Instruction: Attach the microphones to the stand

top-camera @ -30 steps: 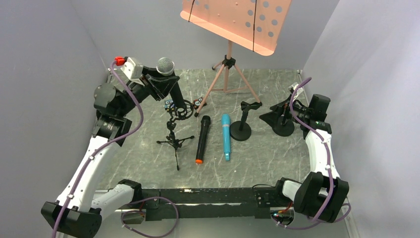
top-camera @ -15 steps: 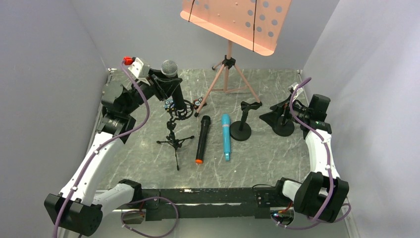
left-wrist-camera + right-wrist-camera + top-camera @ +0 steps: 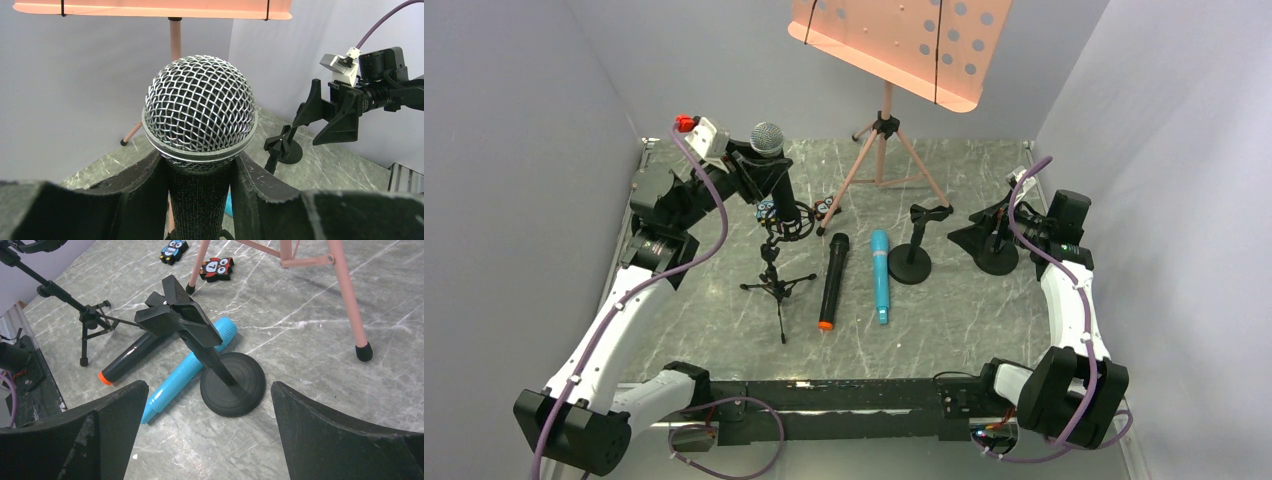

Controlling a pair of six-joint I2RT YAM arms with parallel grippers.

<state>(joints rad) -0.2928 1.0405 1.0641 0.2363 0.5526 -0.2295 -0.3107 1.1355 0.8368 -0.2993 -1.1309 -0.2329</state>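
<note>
My left gripper [image 3: 772, 182] is shut on the black microphone with the silver mesh head [image 3: 767, 138] and holds it upright over the ring clip of the small tripod stand [image 3: 775, 283]. In the left wrist view the mesh head [image 3: 200, 107] rises between both fingers [image 3: 134, 197]. On the table lie a black microphone with an orange cap [image 3: 831, 282] and a turquoise one [image 3: 881, 276]. My right gripper [image 3: 982, 236] hangs open at the right, facing a round-base stand [image 3: 233, 385] with a clip on top and nothing in it. The turquoise microphone [image 3: 186, 369] lies against that base.
A pink music stand [image 3: 883, 135] on a tripod stands at the back, with one foot [image 3: 364, 353] near the round base. Two owl figurines [image 3: 217, 268] lie by its legs. Grey walls close in on the left, back and right.
The left arm has lowered the silver-headed microphone a little, over the tripod stand's clip, then held still. The right arm has not moved.
</note>
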